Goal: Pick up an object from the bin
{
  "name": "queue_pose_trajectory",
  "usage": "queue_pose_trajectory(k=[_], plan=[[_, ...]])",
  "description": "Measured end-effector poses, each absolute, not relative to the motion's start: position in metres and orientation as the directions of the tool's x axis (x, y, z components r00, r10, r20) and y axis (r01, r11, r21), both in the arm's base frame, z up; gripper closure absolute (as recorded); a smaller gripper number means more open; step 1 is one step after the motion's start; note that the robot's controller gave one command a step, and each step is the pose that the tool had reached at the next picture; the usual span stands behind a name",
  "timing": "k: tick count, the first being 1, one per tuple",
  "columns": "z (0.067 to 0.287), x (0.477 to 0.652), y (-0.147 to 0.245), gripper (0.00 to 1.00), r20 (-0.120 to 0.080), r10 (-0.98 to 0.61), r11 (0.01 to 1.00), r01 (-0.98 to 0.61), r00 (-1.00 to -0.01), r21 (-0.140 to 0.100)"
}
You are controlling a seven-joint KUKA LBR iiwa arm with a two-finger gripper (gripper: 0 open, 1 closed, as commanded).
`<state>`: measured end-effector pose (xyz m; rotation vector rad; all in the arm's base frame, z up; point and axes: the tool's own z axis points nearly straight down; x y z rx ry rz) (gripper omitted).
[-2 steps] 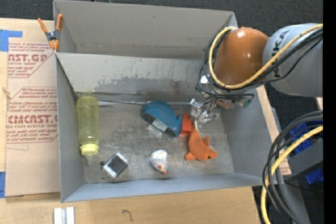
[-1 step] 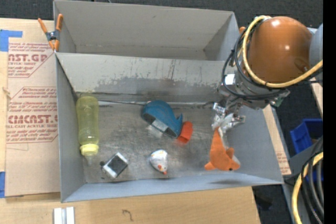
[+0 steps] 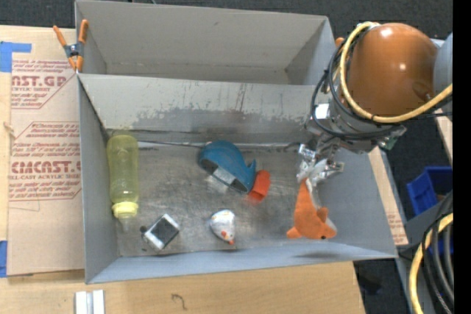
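Hand (image 3: 315, 167) hangs at the right side of the bin (image 3: 206, 33), just above the upper tip of an orange fish (image 3: 310, 220) lying near the front-right corner. Honestly can't tell if it's clenched or released. Blue toy (image 3: 225, 162), white toy (image 3: 224, 226) and yellow bottle (image 3: 123, 171) lie off to the left.

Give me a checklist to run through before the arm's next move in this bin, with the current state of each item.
1. Gripper inside the bin, at its right side: ok.
2. Candidate close by: the orange fish-shaped toy lies right beside the gripper: ok.
3. Toy apart from its neighbours, the blue toy and the small white thing: ok.
4. Room beside the toy: it lies close to the bin's right wall: not ok.
5. Gripper touching the toy: cannot tell.
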<state>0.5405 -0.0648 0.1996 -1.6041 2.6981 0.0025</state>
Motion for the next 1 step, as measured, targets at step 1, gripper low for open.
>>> queue_pose_trajectory(k=[1], plan=[[0.2129,0.5415,-0.0653,1.00,0.000,-0.903,0.430,-0.903,-0.430,0.006]])
